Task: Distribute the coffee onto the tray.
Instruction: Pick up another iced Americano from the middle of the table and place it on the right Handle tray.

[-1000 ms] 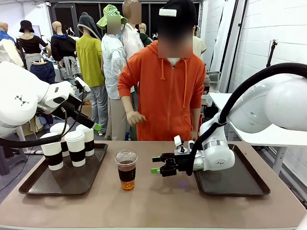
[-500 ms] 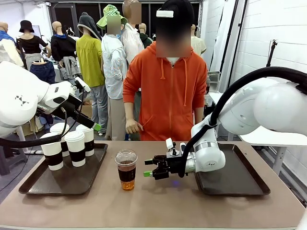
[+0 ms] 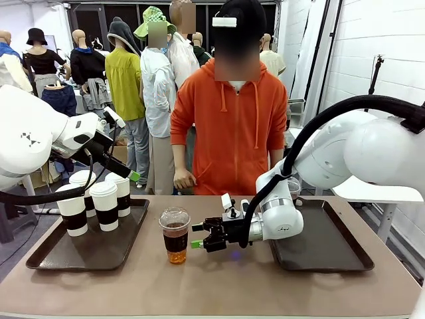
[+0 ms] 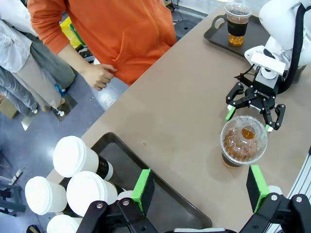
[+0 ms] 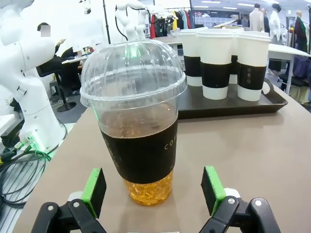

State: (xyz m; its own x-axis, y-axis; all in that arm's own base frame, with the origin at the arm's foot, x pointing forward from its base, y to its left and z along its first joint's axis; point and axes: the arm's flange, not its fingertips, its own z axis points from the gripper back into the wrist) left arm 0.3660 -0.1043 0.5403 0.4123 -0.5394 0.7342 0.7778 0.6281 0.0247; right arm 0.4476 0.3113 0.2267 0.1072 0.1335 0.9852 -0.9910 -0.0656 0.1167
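My right gripper: arm stretched low across the table, wrist level, jaws spread wide, holding nothing. Clear domed cup: upright just ahead of its fingertips, not touching. My left gripper: raised, jaws apart, above the paper cups.

- Brown table, bearing two dark trays: left tray, right tray
- Clear dome-lidded cup standing between them
- Faint bluish spot by the cup, perhaps light
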